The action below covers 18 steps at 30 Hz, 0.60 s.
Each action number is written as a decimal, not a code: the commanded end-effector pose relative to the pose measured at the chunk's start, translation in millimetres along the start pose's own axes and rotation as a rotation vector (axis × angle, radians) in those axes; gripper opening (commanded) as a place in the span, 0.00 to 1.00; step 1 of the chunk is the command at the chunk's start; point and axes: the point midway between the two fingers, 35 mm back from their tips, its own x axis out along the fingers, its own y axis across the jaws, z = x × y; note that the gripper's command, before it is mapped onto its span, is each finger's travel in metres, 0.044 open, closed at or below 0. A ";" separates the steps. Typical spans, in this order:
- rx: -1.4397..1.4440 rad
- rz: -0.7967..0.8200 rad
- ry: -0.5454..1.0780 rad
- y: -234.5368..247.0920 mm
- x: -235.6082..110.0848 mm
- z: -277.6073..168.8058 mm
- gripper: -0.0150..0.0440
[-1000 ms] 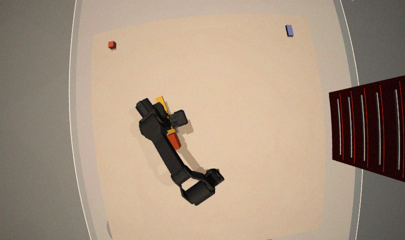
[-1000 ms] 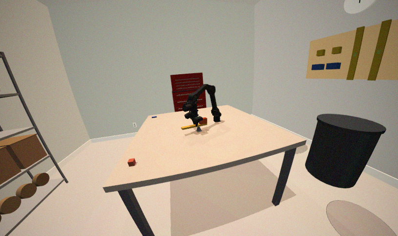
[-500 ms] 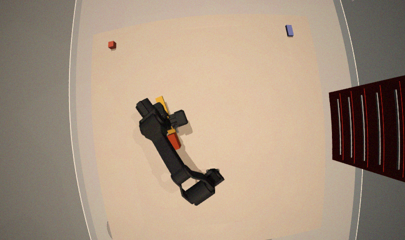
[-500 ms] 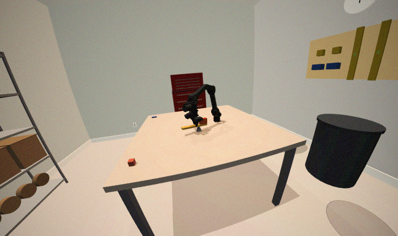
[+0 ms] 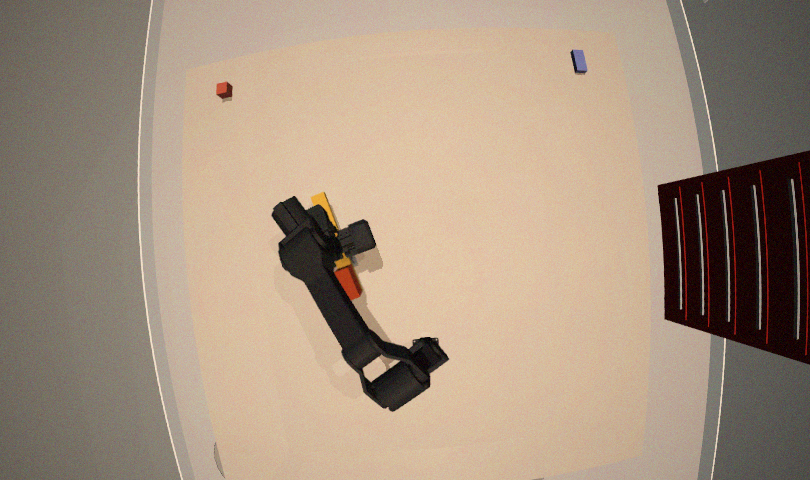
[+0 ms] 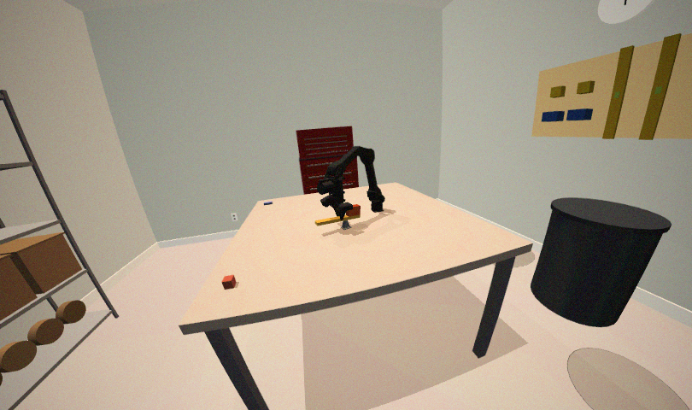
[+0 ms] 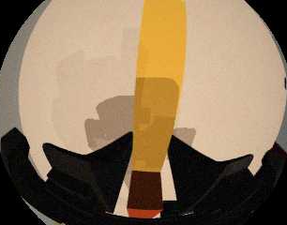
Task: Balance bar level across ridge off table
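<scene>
The bar is yellow point(image 5: 321, 202) point(image 6: 326, 220) point(image 7: 158, 56) with a red block at one end. My gripper point(image 5: 338, 246) point(image 6: 343, 210) point(image 7: 151, 138) is shut on the bar near its middle, closer to the red end. It holds the bar just above the table point(image 5: 486, 237) point(image 6: 390, 248). The ridge point(image 6: 345, 225) is a small dark wedge directly under the gripper and bar. I cannot tell whether the bar touches it. In the wrist view the ridge is hidden beneath the bar.
A small red cube point(image 5: 223, 89) point(image 6: 228, 281) sits near one table corner and a blue block point(image 5: 579, 60) point(image 6: 267, 202) near another. A red cabinet point(image 5: 748, 249) point(image 6: 324, 152) stands behind the table. A black bin point(image 6: 594, 259) and a shelf point(image 6: 24, 228) stand on the floor.
</scene>
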 end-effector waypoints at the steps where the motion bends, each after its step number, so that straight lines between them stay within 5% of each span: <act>1: 0.003 0.002 0.000 0.4 0.7 0.1 0.25; 18: 0.003 0.002 0.000 0.3 2.1 -0.2 0.25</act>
